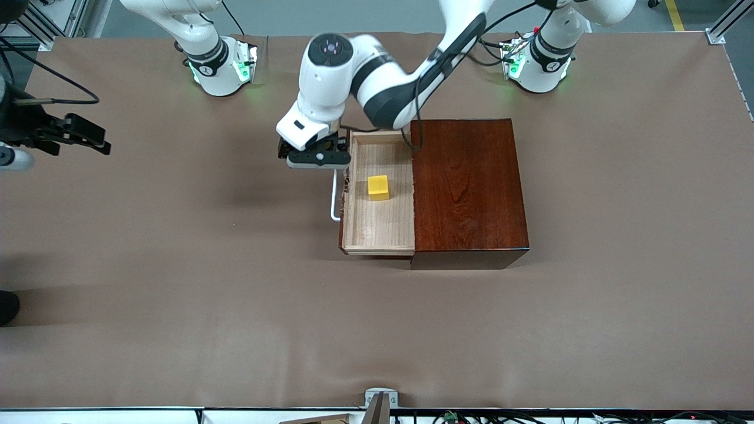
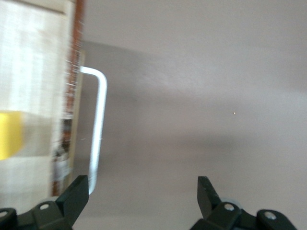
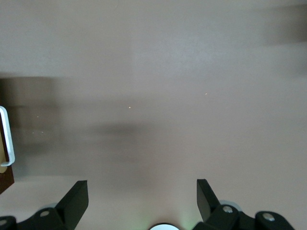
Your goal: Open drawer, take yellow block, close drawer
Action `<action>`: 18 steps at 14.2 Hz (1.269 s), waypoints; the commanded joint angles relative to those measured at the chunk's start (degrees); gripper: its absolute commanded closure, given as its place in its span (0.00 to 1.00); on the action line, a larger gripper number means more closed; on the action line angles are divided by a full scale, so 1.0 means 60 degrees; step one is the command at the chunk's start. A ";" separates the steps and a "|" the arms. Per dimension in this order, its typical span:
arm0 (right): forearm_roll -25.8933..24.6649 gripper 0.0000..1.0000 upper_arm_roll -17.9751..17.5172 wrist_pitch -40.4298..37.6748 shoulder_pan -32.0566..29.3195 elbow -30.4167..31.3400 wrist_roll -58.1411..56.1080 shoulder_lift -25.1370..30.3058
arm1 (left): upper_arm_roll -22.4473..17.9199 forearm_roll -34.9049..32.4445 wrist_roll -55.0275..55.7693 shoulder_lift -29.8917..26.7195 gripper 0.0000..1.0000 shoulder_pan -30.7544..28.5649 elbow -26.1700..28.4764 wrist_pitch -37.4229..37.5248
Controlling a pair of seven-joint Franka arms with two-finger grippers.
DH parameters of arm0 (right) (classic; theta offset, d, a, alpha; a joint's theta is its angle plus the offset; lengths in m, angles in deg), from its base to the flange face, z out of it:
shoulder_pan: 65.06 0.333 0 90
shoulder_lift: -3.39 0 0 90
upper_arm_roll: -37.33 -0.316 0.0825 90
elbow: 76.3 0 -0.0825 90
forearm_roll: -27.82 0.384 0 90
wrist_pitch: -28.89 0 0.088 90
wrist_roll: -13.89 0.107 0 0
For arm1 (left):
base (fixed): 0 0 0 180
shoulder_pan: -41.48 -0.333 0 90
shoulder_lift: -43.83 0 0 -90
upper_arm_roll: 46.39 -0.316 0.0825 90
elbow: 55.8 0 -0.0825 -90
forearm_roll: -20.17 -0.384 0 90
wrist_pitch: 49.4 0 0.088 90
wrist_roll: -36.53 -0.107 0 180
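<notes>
The drawer (image 1: 378,221) stands pulled out of the dark reddish-brown box (image 1: 468,188), toward the right arm's end of the table. The yellow block (image 1: 378,187) lies on the drawer's pale floor; its edge (image 2: 9,134) also shows in the left wrist view. The white loop handle (image 1: 334,200) sits on the drawer's front. My left gripper (image 1: 315,156) hangs open over the table just in front of the drawer, at the handle's (image 2: 98,120) end nearer the robots' bases, with nothing between its fingers (image 2: 76,196). My right gripper (image 1: 76,136) waits open at the right arm's end of the table.
Brown cloth (image 1: 206,265) covers the table. A clamp (image 1: 380,400) sits at the table edge nearest the front camera. The left arm's elbow (image 1: 383,88) reaches over the table above the box's corner. The right wrist view catches the handle (image 3: 5,139) at its edge.
</notes>
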 commanded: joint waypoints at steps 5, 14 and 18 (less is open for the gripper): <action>0.0104 0.00 -0.0017 0.0014 0.0962 -0.0119 0.2235 -0.0219 | -0.0359 -0.0025 -0.2863 -0.2933 0.00 -0.1590 0.0524 0.5049; 0.0104 0.00 -0.0017 0.0862 0.3040 -0.0134 0.6612 -0.1155 | -0.0257 -0.0494 -0.8641 -0.6215 0.00 -0.5559 0.3597 0.6010; 0.0060 0.00 -0.0017 0.1886 0.4564 -0.0192 0.9819 -0.2033 | -0.0286 -0.0494 -1.0137 -0.6481 0.00 -0.6909 0.4055 0.5659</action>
